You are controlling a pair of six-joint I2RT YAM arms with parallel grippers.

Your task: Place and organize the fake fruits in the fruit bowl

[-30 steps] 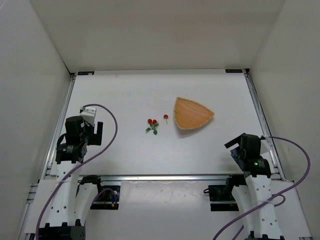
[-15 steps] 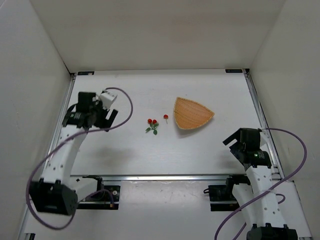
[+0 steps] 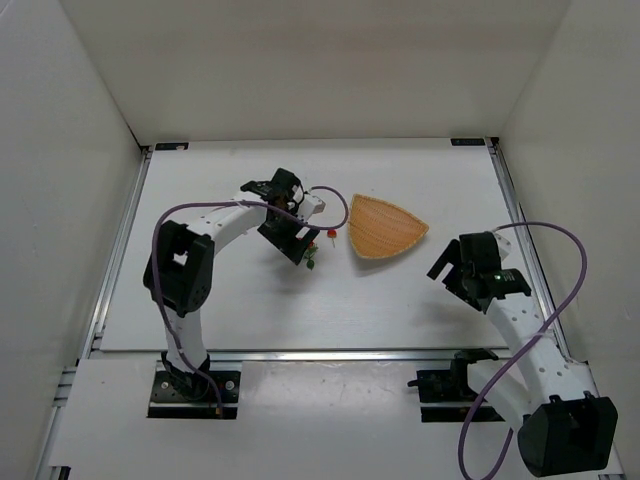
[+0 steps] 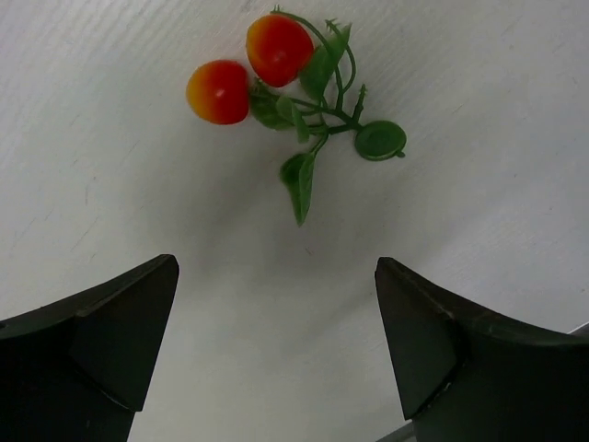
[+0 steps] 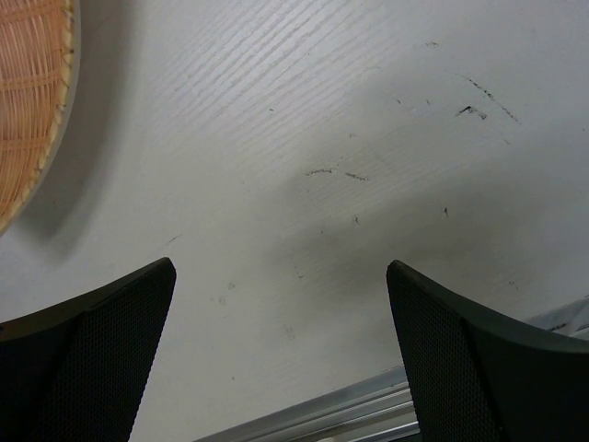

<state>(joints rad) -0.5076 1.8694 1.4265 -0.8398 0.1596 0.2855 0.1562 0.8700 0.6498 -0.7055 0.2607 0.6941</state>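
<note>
Overhead, at centre frame, the left tool (image 4: 276, 267) hangs over the white bench (image 3: 220, 300), jaws spread wide, close to the berry pair (image 4: 279, 51) on its leafy sprig. Just right lies a single berry (image 3: 331, 234), near the wicker basket (image 3: 385, 228). Lower right, the right tool (image 5: 281, 276) hovers, jaws wide apart.

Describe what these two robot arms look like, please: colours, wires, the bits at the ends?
Both are slim white tubes linked by chunky black joints. The left arm and the right arm each trail a looping purple cable. Each ends in two dark, wedge-shaped fingers; the right arm's have a fine mesh texture.
</note>
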